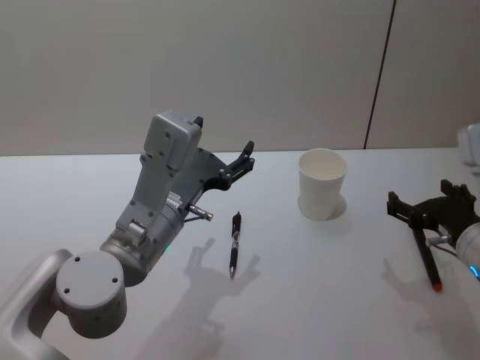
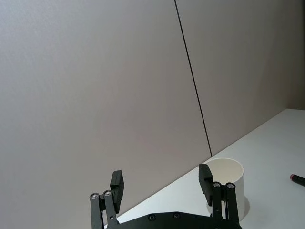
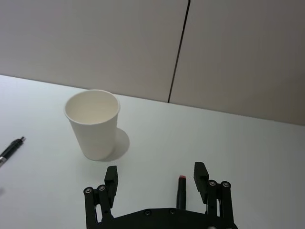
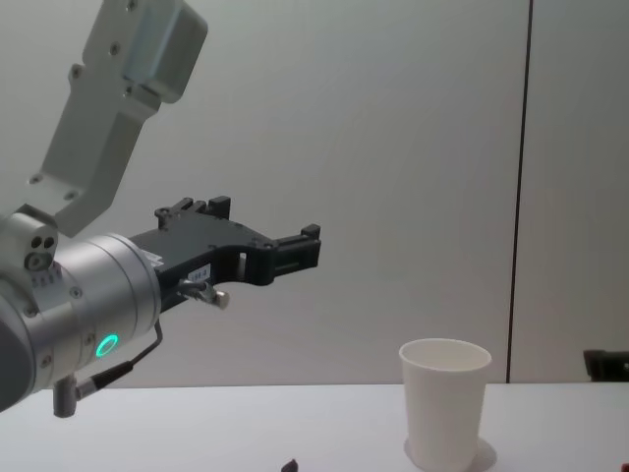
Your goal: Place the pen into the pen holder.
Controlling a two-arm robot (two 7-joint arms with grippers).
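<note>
Left pincer: fingers spread, holding nothing, raised well above the surface, left of the pen holder.
Right pincer: fingers spread, low over the right side of the surface, aimed to the right of the pen holder.
Pen: slim black stick with a red tip, lying under the right pincer, below the fingers and apart from both.
Pen holder: plain white paper cup, upright, far centre-right.
Second pen: black, pale-tipped, lying left of the pen holder and nearer.
Surface: white and flat.
</note>
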